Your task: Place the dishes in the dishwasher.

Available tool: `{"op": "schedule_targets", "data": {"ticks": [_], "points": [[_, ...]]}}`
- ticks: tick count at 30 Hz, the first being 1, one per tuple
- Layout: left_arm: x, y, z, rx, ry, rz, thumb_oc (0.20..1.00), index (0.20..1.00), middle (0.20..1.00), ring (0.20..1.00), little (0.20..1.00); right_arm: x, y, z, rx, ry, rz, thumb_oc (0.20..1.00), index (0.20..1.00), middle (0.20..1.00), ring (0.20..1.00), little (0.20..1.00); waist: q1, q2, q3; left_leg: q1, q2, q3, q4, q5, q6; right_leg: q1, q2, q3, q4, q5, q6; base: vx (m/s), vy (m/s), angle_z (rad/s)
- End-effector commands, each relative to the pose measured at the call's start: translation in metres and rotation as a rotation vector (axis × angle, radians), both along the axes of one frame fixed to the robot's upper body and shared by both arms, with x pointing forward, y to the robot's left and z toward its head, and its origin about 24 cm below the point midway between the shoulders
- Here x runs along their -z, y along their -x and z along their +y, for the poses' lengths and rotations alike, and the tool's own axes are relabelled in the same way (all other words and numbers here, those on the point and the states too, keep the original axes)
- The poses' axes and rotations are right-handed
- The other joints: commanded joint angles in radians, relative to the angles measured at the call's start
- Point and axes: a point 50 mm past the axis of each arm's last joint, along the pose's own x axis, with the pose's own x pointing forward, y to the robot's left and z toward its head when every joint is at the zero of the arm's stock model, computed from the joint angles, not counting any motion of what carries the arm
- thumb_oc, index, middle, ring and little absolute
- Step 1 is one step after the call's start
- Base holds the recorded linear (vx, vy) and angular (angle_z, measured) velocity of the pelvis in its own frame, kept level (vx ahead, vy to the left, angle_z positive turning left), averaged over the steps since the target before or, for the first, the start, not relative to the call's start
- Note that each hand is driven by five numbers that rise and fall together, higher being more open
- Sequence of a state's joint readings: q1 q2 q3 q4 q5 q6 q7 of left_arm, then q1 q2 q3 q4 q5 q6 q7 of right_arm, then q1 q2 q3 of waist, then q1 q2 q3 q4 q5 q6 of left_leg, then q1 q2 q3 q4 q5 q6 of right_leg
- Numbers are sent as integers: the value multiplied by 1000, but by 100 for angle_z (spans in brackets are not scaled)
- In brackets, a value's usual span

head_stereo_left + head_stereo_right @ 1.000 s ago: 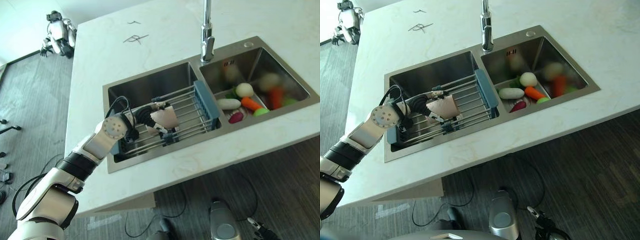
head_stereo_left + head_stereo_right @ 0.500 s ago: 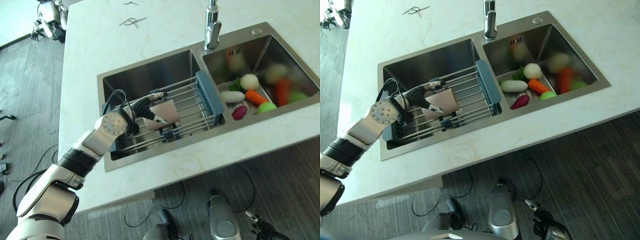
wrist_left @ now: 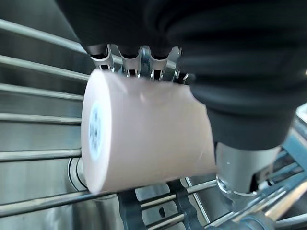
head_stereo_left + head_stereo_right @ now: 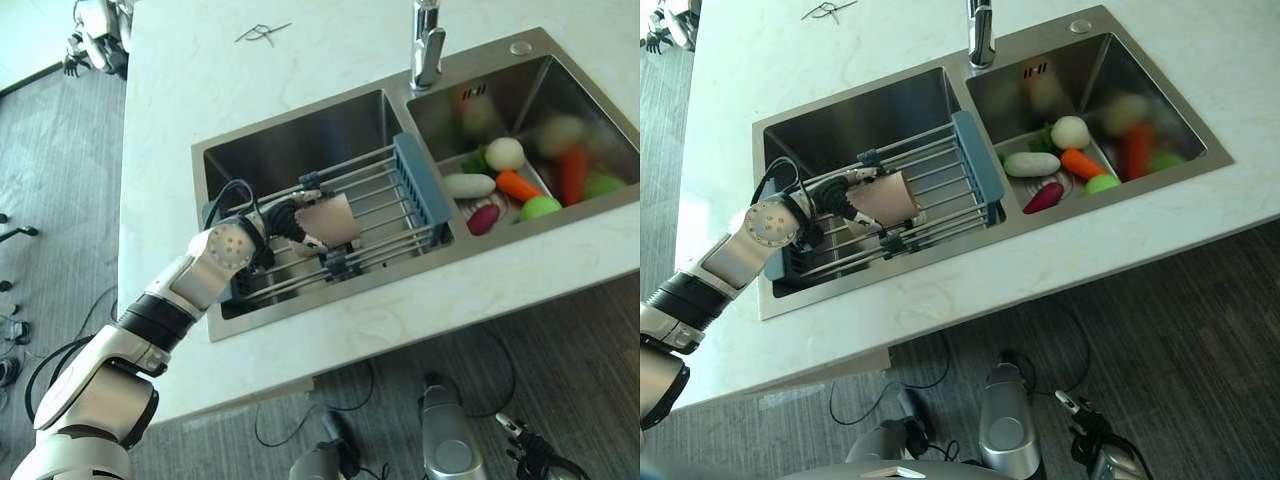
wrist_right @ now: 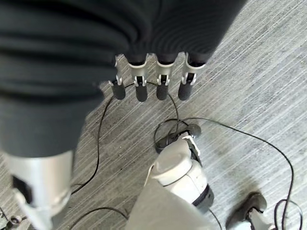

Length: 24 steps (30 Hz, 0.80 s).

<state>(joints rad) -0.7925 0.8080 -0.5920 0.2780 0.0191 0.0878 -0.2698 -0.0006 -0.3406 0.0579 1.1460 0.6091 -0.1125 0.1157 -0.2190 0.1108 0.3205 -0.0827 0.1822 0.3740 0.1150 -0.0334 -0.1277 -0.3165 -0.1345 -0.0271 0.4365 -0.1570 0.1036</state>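
Evidently the task is just starting: the left hand [image 4: 290, 221] is holding its fingers [image 3: 125, 58] open round a pale pink cup [image 3: 144, 134] lying sideways on the wire sink rack [image 4: 385, 215]. Meanwhile the right hand [image 5: 148, 86] is hanging slack-fingered, holding nothing.

Left robot hand [image 4: 291, 222] tipped the cup [image 4: 327, 221] flatter.
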Motion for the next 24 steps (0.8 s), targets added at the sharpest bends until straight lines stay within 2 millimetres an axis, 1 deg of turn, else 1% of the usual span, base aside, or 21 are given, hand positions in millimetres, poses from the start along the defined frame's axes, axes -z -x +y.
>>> {"op": "schedule_targets", "data": {"ticks": [1, 4, 8, 13, 15, 17, 18, 20, 24], "points": [[-26, -4, 3, -4, -40, -68, 1000, 1000, 1000, 1000, 1000, -3, -6, 0, -6, -1, -36, 1000, 1000, 1000, 1000, 1000, -11, -27, -38, -73, 1, -83, 185, -121, 13, 35, -32, -10, -136, 74, 61, 0, 0, 0], [-24, -5, 1, -2, -51, -69, 1000, 1000, 1000, 1000, 1000, -4, -8, 0, -5, -1, -42, 1000, 1000, 1000, 1000, 1000, -11, -26, -37, -74, 0, -83, 185, -121, 13, 34, -31, -8, -136, 75, 62, 0, 0, 0], [-27, -7, 2, -29, -59, -89, 1000, 1000, 1000, 1000, 1000, -5, -11, 2, -9, -4, -49, 1000, 1000, 1000, 1000, 1000, -12, -26, -29, -76, 1, -81, 185, -120, 13, 31, -33, -9, -136, 75, 62, -2, -2, -1], [-25, -9, 6, -64, -111, -86, 1000, 1000, 1000, 1000, 1000, -4, -10, 2, -2, -5, -38, 1000, 1000, 1000, 1000, 1000, -14, -24, -23, -78, 1, -79, 185, -119, 13, 28, -35, -10, -136, 76, 62, -1, -7, -2], [-26, -9, 5, -71, -163, -93, 1000, 1000, 1000, 1000, 1000, -4, -10, 0, 2, -4, -41, 1000, 1000, 1000, 1000, 1000, -15, -22, -18, -80, 0, -79, 185, -119, 13, 25, -35, -8, -136, 77, 63, 0, 0, 0], [-24, -12, 10, -102, -283, -79, 1000, 1000, 1000, 1000, 1000, -7, -15, -2, -3, 4, -61, 1000, 1000, 1000, 1000, 1000, -17, -16, -9, -90, -7, -89, 185, -118, 14, 15, -32, 4, -136, 79, 63, 0, 0, 0], [-24, -12, 10, -103, -288, -79, 1000, 1000, 1000, 1000, 1000, -8, -16, -2, -4, 3, -62, 1000, 1000, 1000, 1000, 1000, -17, -17, -8, -90, -7, -89, 185, -118, 14, 14, -31, 5, -136, 79, 63, 0, 0, 0], [-25, -13, 12, -112, -358, -76, 1000, 1000, 1000, 1000, 1000, -10, -20, -2, -8, 4, -76, 1000, 1000, 1000, 1000, 1000, -17, -16, -2, -96, -10, -94, 185, -119, 15, 7, -30, 9, -136, 81, 63, -30, -7, -10], [-27, -16, 14, -119, -531, -74, 1000, 1000, 1000, 1000, 1000, -14, -29, -4, -16, 10, -102, 1000, 1000, 1000, 1000, 1000, -22, -10, 12, -103, -12, -94, 185, -119, 14, -2, -30, 10, -136, 81, 64, -27, -8, -10]]}}
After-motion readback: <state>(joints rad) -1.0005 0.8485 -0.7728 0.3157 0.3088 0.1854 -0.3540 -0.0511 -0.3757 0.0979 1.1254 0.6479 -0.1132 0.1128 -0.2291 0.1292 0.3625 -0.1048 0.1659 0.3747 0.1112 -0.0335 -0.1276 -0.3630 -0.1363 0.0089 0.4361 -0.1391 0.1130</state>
